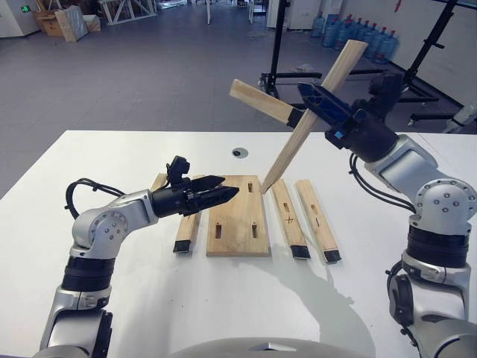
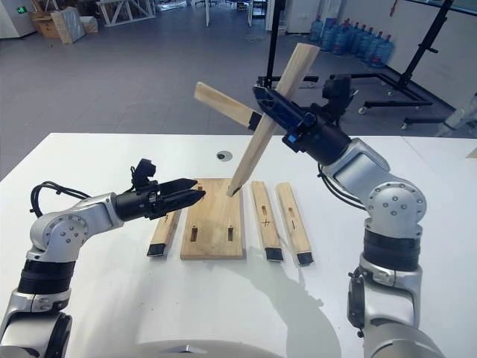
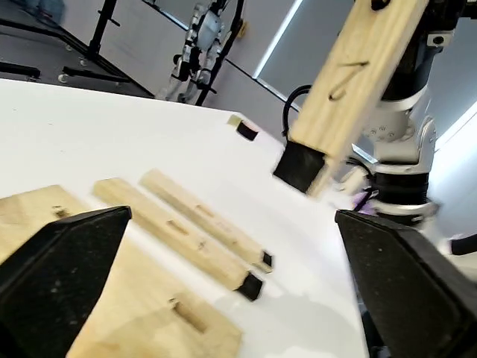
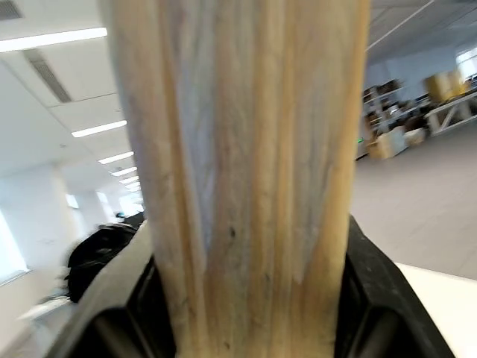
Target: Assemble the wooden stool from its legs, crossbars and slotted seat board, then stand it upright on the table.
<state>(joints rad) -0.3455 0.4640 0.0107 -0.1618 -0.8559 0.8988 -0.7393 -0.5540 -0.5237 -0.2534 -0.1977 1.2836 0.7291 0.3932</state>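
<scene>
My right gripper point(image 1: 319, 103) is shut on a wooden leg point(image 1: 317, 104), held tilted above the table; a crossbar point(image 1: 257, 101) sticks out of it to the left. The leg's lower end point(image 1: 267, 186) hangs in the air well above the seat board point(image 1: 238, 220), which lies flat mid-table. My left gripper point(image 1: 231, 190) hovers open and empty over the board's left edge, its black fingers point(image 3: 67, 253) spread wide. One leg point(image 1: 186, 233) lies left of the board and two legs point(image 1: 289, 220) point(image 1: 319, 220) lie to its right. The held leg point(image 4: 238, 186) stands close in the right wrist view.
A round hole point(image 1: 240, 152) sits in the white table point(image 1: 112, 164) behind the board. Black metal racks point(image 1: 417, 67) and water bottles point(image 1: 350, 33) stand on the floor beyond the far edge. Bare tabletop extends to the left and in front.
</scene>
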